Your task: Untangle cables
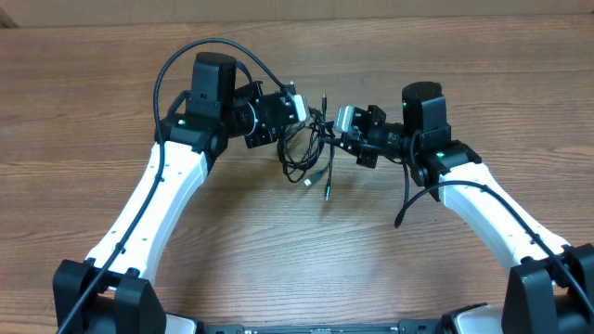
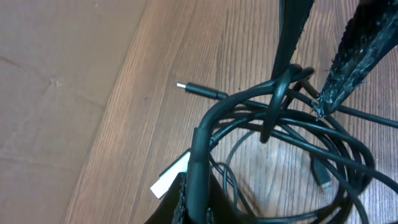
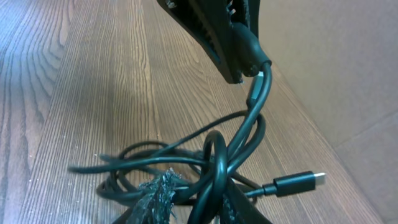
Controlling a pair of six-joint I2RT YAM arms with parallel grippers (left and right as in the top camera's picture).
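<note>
Cables: a black tangle of loops in the air above the tabletop, hanging between the two grippers. In the overhead view the strands merge and cannot be counted.
Left gripper: jaws closed on one thick strand of the cables. The right wrist view shows that strand pinched at the tips and hanging down into the tangle.
Right gripper: jaws narrow but with a gap, straddling an upright loop of the tangle. Its fingers are cut off by the lower edge of the picture, and whether either pad presses the loop cannot be told.
Plug ends: one plug dangles in the air beside the tangle. A second plug points away from the loops. Another end under the coils is too dark to make out.
White tab: it sticks out beside the left jaws, and what it belongs to cannot be told.
Overhead: both sets of fingertips are hidden by the gripper bodies.
</note>
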